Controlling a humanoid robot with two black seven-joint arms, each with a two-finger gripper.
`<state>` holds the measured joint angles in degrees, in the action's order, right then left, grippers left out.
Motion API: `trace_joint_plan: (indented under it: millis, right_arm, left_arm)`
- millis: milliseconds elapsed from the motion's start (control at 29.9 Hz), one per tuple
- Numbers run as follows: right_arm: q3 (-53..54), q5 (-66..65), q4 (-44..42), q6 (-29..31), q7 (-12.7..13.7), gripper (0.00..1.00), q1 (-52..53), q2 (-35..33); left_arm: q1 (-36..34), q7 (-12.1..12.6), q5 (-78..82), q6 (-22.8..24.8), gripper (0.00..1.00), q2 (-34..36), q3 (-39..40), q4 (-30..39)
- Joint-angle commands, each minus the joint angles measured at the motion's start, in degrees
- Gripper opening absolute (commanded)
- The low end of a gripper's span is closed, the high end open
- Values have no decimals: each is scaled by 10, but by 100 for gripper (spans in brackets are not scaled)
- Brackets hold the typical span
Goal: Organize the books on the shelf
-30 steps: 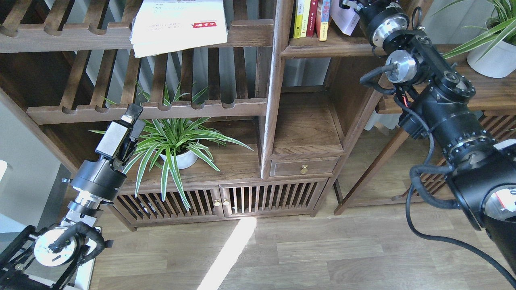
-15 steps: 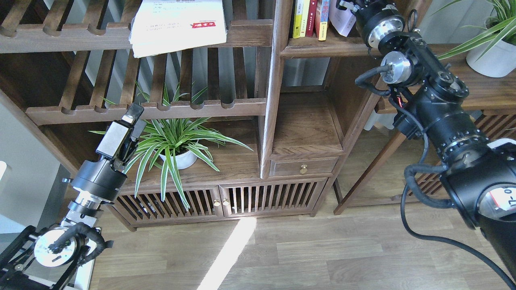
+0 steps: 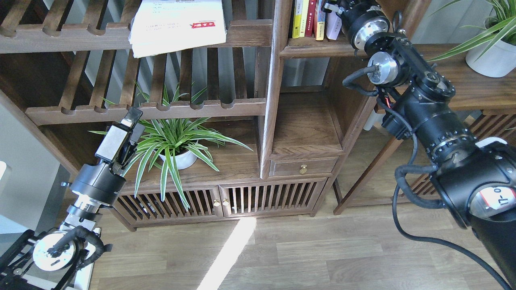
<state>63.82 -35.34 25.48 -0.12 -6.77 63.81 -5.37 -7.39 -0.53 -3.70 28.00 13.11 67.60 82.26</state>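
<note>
- Right gripper (image 3: pixel 331 5) is sitting at the top edge; fingers cannot be told apart.
- Standing books (image 3: pixel 308 18) are running off the top edge.
- White book (image 3: pixel 177 26) is being cropped likewise.

1. The right arm (image 3: pixel 427 112) is built from thick, glossy black cylindrical segments, with a ring of small screws around one joint.
2. Round silver metal caps sit on two of its upper joints.
3. Black cables loop along it, one long cable trailing low, with a glimpse of red wiring at a joint.
4. A white label with red and black marks sits near its base.
5. The left arm (image 3: pixel 94 183) is black with silver ribbed rings and a silver disc.
6. The left gripper (image 3: pixel 131 121) has a grey rectangular body with dark fingers.
</note>
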Motion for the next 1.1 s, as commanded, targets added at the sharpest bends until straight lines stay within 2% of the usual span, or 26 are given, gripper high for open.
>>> trace_joint_plan:
  millis: [0, 435, 702, 936, 1070]
  right_arm:
    - [0, 0, 2, -2, 0, 41, 0, 1]
    - [1, 2, 12, -11, 11, 44, 37, -4]
    - [1, 4, 37, -56, 20, 49, 58, -5]
    - [3, 5, 43, -57, 25, 50, 74, -18]
    - [6, 6, 69, -58, 40, 50, 73, -36]
  left_arm:
    - [0, 0, -1, 0, 99, 0, 0, 0]
    - [-1, 2, 0, 0, 99, 0, -3, -1]
    - [-2, 2, 0, 0, 99, 0, -4, -1]
    - [-2, 2, -1, 0, 99, 0, -3, -1]
    - [-2, 2, -1, 0, 99, 0, -2, -1]
